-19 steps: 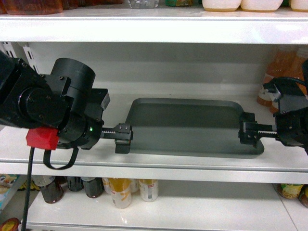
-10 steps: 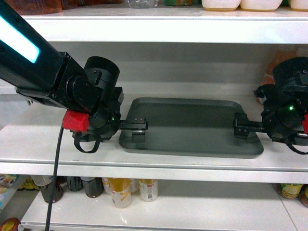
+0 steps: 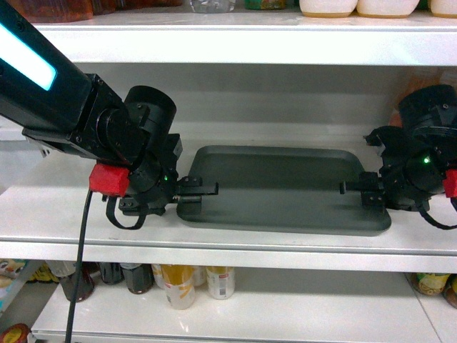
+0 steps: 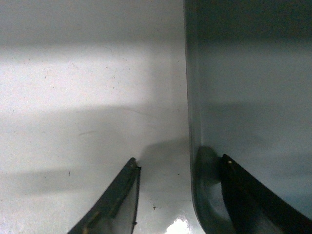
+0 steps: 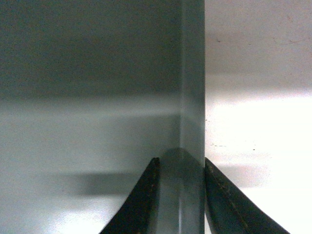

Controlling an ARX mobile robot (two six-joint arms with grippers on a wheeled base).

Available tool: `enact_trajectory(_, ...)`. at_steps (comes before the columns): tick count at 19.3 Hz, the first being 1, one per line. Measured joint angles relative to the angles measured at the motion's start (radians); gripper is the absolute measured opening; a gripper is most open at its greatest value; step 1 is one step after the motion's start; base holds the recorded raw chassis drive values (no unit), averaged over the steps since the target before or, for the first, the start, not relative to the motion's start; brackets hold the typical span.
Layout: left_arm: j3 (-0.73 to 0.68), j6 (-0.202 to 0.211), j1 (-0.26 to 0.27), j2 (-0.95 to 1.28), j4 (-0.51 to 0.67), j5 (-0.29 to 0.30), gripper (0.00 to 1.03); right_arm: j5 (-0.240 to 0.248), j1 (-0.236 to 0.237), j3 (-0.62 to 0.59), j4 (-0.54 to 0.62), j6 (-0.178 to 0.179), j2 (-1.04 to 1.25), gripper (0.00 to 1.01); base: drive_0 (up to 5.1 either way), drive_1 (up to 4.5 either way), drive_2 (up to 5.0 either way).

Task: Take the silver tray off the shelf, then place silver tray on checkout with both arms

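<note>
Two black robot arms reach onto a white shop shelf (image 3: 228,236) from either side of a flat grey-green tray (image 3: 282,189). The tray lies flat on the middle shelf board, its long side running left to right, a little right of centre in the head view. At far left, the left arm (image 3: 64,107) slants down from the upper corner, with a bright cyan light strip on its upper part, a small red block (image 3: 108,179) on its wrist and a black cable (image 3: 80,264) hanging down. The left gripper (image 3: 198,190) sits at the tray's left edge. In the left wrist view its jaws stand apart on either side of the tray's rim, one finger (image 4: 114,200) over the bare white shelf and the other over the tray's floor, with a clear gap between the outer finger and the rim, so it is not clamped. At the tray's right edge is the right gripper (image 3: 371,191). In the right wrist view its two fingers (image 5: 139,200) sit close against both sides of the raised rim, closing on the tray's edge but not yet pinching it. Behind the right arm an orange bottle (image 3: 418,93) stands at the back of the shelf. On the shelf below are dark bottles (image 3: 107,275) at left and pale cans (image 3: 196,282) nearer the middle.
</note>
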Motion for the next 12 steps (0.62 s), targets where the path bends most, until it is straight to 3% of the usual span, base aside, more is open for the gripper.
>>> enact_trajectory(3,-0.049,-0.010,0.005,-0.019,0.046,0.020,0.24,0.016,-0.001,-0.048,0.050,-0.003,-0.019,0.04,0.0,0.00,0.0)
enact_trajectory(5,-0.086,-0.023,0.006,-0.035,0.087,0.026,0.09,0.018,0.000,-0.100,0.108,0.006,-0.038,0.03,0.0,0.00,0.0)
enact_trajectory(6,-0.109,-0.054,0.011,-0.047,0.111,0.028,0.04,0.017,0.001,-0.130,0.136,0.014,-0.051,0.03,0.0,0.00,0.0)
enact_trajectory(9,-0.219,-0.080,0.015,-0.097,0.219,0.030,0.03,0.023,0.011,-0.239,0.224,0.040,-0.098,0.03,0.0,0.00,0.0)
enact_trajectory(12,-0.378,-0.056,0.004,-0.170,0.354,-0.008,0.03,0.003,0.015,-0.372,0.306,0.069,-0.168,0.03,0.0,0.00,0.0)
